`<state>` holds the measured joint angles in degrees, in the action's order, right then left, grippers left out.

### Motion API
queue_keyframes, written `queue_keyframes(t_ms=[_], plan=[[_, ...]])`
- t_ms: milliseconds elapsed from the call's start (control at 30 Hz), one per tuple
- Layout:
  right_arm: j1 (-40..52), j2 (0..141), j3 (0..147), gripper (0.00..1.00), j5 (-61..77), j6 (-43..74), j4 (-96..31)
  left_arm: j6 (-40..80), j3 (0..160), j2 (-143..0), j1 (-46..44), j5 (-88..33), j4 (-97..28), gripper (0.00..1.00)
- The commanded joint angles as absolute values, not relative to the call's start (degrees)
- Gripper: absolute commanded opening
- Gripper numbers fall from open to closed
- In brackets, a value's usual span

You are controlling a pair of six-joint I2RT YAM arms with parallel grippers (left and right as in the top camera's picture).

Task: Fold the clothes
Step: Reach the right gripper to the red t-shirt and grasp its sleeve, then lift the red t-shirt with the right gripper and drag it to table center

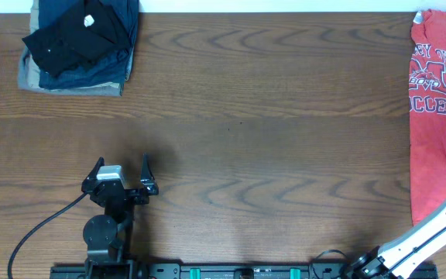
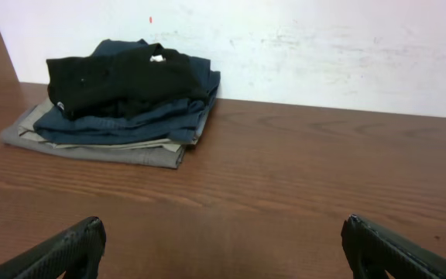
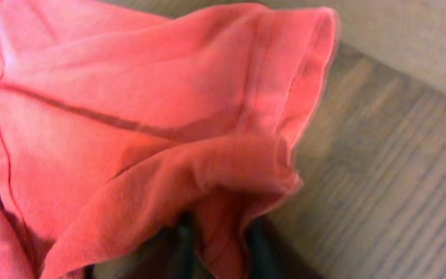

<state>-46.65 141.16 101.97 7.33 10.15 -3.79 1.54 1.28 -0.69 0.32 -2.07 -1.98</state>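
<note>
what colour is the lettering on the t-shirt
Dark navy with some white. The lettering on the orange-red T-shirt shows best in the overhead view.

Only the T-shirt (image 1: pixel 437 116) bore anything readable. Across its front ran dark block letters edged in white. The upper line was cut short by folds and the picture's edge, and only "EY WO" could be made out, and that not surely. Under it sat a logo (image 1: pixel 428 77), its small words too blurred to read. The lower line read "OCCER", its start lost at the cloth's edge. All of it lay far right of the left hand (image 1: pixel 122 174), across the desk (image 1: pixel 269 116). A white tag (image 1: pixel 89 22) on the black garment (image 1: pixel 72 39) beyond that hand was unreadable.
</note>
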Motion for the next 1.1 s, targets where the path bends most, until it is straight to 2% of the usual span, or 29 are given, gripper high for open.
queue_keyframes(t_ms=[0, 333, 533, 800, 1067], plan=[[-46.06, 143.06, 102.37, 0.01, 7.77, 10.7, -5.48, 2.02, 0.23, -0.6, 0.58, -0.38, -4.05, 0.98], [-44.91, 133.95, 102.37, 0.01, 7.79, 10.68, -9.74, 2.02, 0.23, -0.6, 0.58, -0.38, -4.05, 0.98], [-39.44, 126.56, 102.37, 0.01, 8.03, 10.74, -14.28, 2.02, 0.23, -0.6, 0.58, -0.38, -4.05, 0.98], [-23.94, 123.2, 102.37, 0.01, 13.04, 10.72, -20.23, 2.02, 0.23, -0.6, 0.58, -0.38, -4.05, 0.98], [-1.74, 123.2, 102.37, 0.01, 18.72, 10.7, -25.78, 2.02, 0.23, -0.6, 0.58, -0.38, -4.05, 0.98]])
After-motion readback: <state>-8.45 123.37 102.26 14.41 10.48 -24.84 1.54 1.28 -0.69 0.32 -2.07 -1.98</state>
